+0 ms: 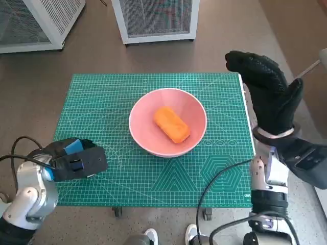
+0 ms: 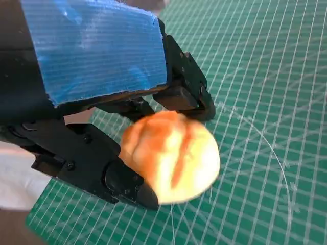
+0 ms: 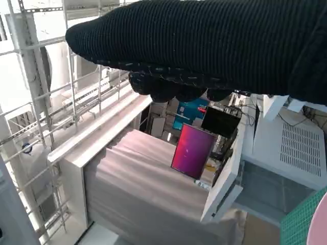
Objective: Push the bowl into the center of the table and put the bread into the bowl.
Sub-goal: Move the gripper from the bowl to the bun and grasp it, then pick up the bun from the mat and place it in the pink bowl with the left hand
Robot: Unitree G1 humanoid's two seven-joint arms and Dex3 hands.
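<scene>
Head view shows the pink bowl (image 1: pixel 167 127) mid-frame on the green worktop (image 1: pixel 102 102), an orange loaf (image 1: pixel 172 124) already inside. At lower left, the left robot hand (image 1: pixel 76 161) pinches a round bread roll (image 2: pixel 171 155), seen in the left wrist view. The right robot hand (image 1: pixel 268 92), raised at upper right, holds nothing, fingers extended. Carry the roll level over the rim, lower, then release.

You have open mat (image 1: pixel 102 102) left of the bowl (image 1: pixel 167 122); the right hand (image 1: pixel 268 94) possibly crowds the frame's right edge.
</scene>
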